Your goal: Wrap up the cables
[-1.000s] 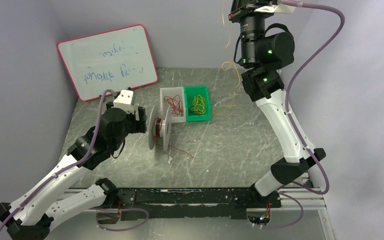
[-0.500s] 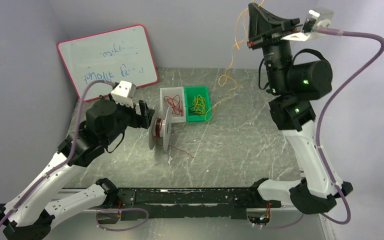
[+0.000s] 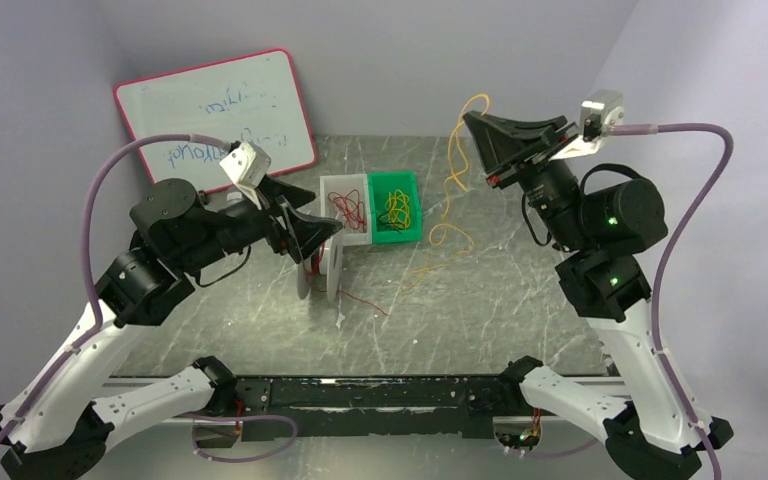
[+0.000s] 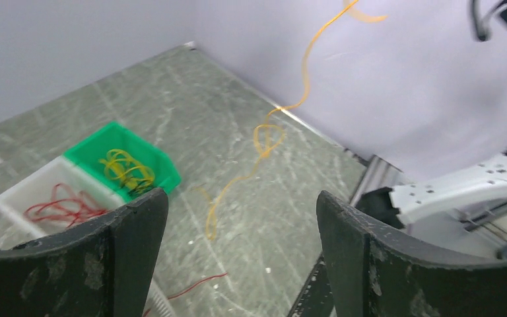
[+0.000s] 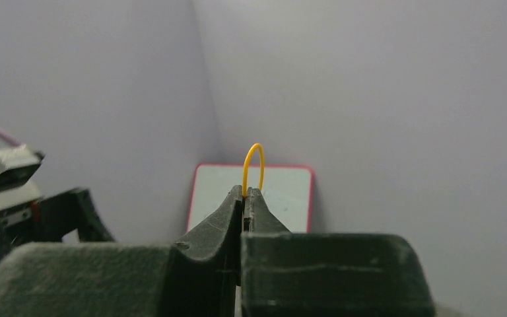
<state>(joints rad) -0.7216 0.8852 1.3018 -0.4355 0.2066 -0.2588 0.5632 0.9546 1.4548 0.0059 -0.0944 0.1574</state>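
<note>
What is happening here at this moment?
The right tool is shut on a yellow-orange cable and holds it raised; its loose end trails on the table near the green bin. The left tool is held open high above the white spool, which has a red cable trailing from it.

Beyond the right fingers (image 5: 228,214), only a small loop of the yellow cable (image 5: 253,144) shows; the rest is hidden behind them. The left fingers (image 3: 308,227) cover part of the spool (image 3: 335,275). The writing on the whiteboard (image 3: 215,120) is too faint to read.
</note>
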